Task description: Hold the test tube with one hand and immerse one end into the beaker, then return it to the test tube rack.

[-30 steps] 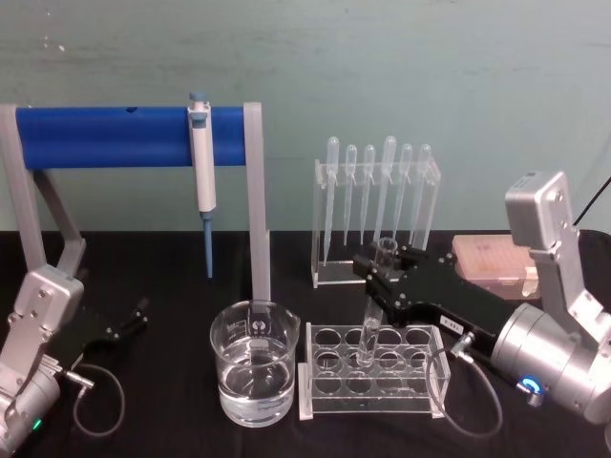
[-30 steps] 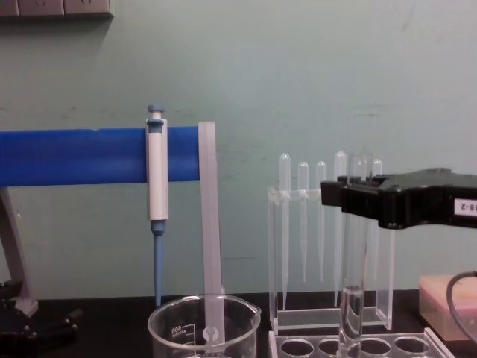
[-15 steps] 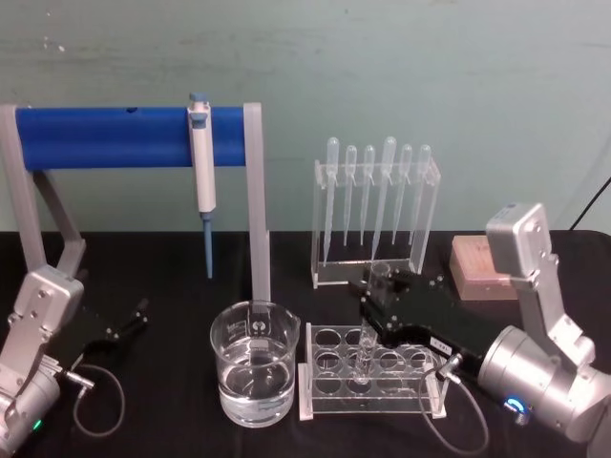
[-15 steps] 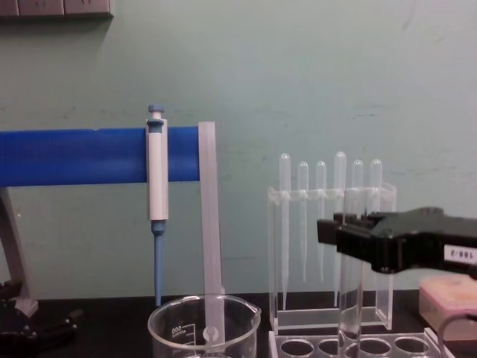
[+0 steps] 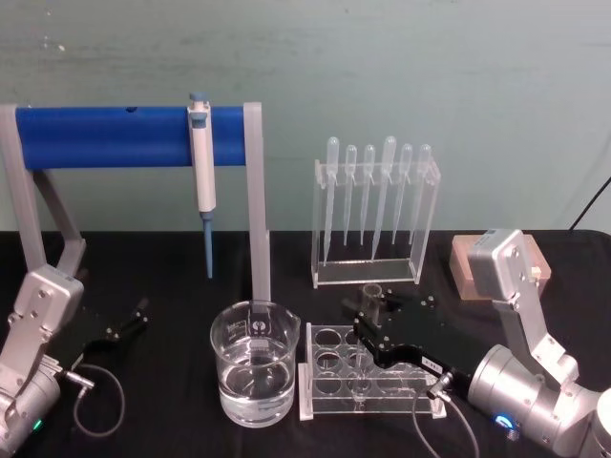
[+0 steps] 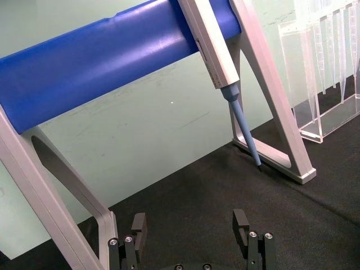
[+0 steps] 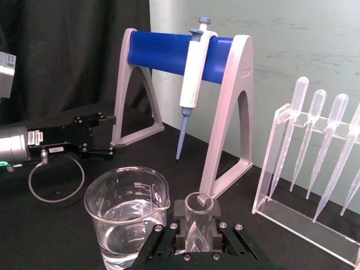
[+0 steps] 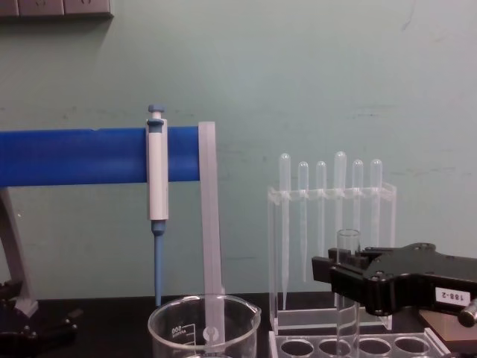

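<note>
Two grippers are on my screens, and I take the scene from left to right. At the far left of the head view my left gripper point(image 5: 134, 320) hovers above the black table point(image 5: 172, 267), parked well apart from the glassware; its own wrist camera shows the fingers point(image 6: 139, 225) spread wide with nothing between them. Above and behind it stands the blue stand point(image 5: 124, 136) with grey legs, and the white-and-blue micropipette point(image 5: 201, 172) hangs from its bar, tip pointing down at the table.

Next comes the beaker point(image 5: 254, 374), partly filled with clear liquid, sitting just in front of the stand's right leg and just beside the left end of the clear rack point(image 5: 325, 377).

Over that rack is my right gripper point(image 5: 370, 322), reaching in from the lower right. I see it clamped narrow on the test tube point(image 5: 369, 303), which stands upright with its open rim above the fingers and its lower end down in a hole of the rack. The chest view shows the tube point(image 8: 347, 246) rising out of the black jaws over the rack's holes.

Behind the rack, the pipette holder point(image 5: 377, 215) carries a row of thin plastic pipettes. At the far right, behind the right arm, lies a pinkish box point(image 5: 468, 262).
</note>
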You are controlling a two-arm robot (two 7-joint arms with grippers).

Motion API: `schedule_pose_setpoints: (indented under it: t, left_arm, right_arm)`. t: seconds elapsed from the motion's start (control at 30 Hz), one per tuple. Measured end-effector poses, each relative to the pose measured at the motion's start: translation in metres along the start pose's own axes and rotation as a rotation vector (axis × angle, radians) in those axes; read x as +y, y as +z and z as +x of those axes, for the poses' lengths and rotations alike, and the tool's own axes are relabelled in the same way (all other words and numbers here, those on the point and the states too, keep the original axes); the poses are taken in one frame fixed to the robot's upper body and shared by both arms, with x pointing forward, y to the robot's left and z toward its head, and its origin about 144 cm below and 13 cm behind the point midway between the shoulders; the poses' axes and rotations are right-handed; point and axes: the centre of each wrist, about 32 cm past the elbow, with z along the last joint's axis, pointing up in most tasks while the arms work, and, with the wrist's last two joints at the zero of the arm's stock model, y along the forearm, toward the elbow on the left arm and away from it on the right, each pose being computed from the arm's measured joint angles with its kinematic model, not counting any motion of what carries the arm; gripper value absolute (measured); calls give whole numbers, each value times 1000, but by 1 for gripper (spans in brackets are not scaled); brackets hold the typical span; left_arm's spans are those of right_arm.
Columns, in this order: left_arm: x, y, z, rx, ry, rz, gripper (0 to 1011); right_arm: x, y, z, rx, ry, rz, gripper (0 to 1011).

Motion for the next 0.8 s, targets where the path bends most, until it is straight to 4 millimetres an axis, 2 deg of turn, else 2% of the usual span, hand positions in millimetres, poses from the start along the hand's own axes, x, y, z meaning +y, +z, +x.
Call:
schedule_pose_setpoints:
  t: [0.13,0.23,0.3,0.33,0.4,0.53,0.57,0.8]
  left_arm:
    - [0,0,0,0,0,0,1000]
    - [0,0,0,0,0,0,1000]
    - [0,0,0,0,0,0,1000]
    - [0,0,0,0,0,0,1000]
    - [0,0,0,0,0,0,1000]
    - [0,0,0,0,0,0,1000]
    - [0,0,0,0,0,0,1000]
    - [0,0,0,0,0,0,1000]
  right_arm:
    - [0,0,0,4,-5,3,313]
    - [-1,3,0,3,-6,8,440]
    - [-1,6,0,2,-7,10,483]
    - [-2,9,0,-1,-8,14,544]
    - [-4,12,0,-5,-10,19,585]
    - [-11,22,1,-13,-20,40,707]
    - [-15,27,3,-15,-29,57,764]
    - [-39,40,11,-8,-115,121,941]
